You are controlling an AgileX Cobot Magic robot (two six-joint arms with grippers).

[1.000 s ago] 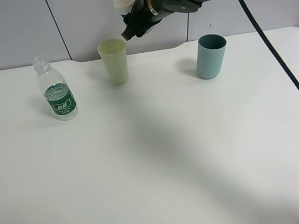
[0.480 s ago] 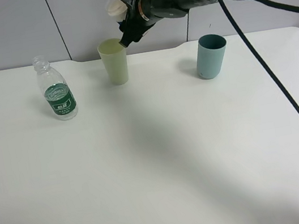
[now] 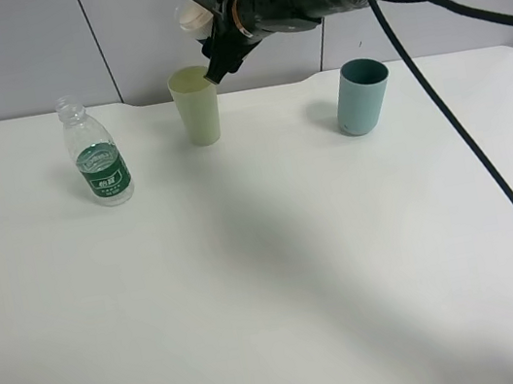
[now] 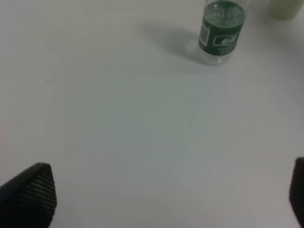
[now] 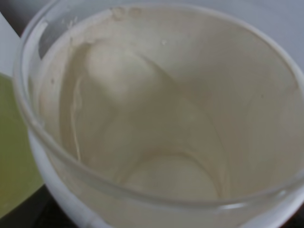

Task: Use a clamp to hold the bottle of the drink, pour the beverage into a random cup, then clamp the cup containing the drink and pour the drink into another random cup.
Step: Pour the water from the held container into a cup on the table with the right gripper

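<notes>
My right gripper [image 3: 211, 50] reaches over from the right and is shut on the paper cup [image 3: 191, 15]. It holds the cup tilted just above the rim of the pale yellow-green tumbler [image 3: 196, 108]. The right wrist view is filled by the cup's pinkish-beige inside [image 5: 156, 118], wet with clear liquid, and the tumbler [image 5: 9, 156] shows at one edge. The bottle [image 3: 99, 164] stands upright at the left, uncapped, with water low in it. The left wrist view shows the bottle [image 4: 221, 31] well ahead of my open left gripper [image 4: 161, 199], which holds nothing.
A teal cup [image 3: 361, 98] stands upright at the back right of the white table [image 3: 281, 277]. A grey panelled wall rises right behind the table's far edge. Black cables [image 3: 461, 118] hang from the right arm across the right side.
The right arm has barely moved, keeping the tilted cup above the tumbler's rim. The bottle, the tumbler and the teal cup have not moved.
</notes>
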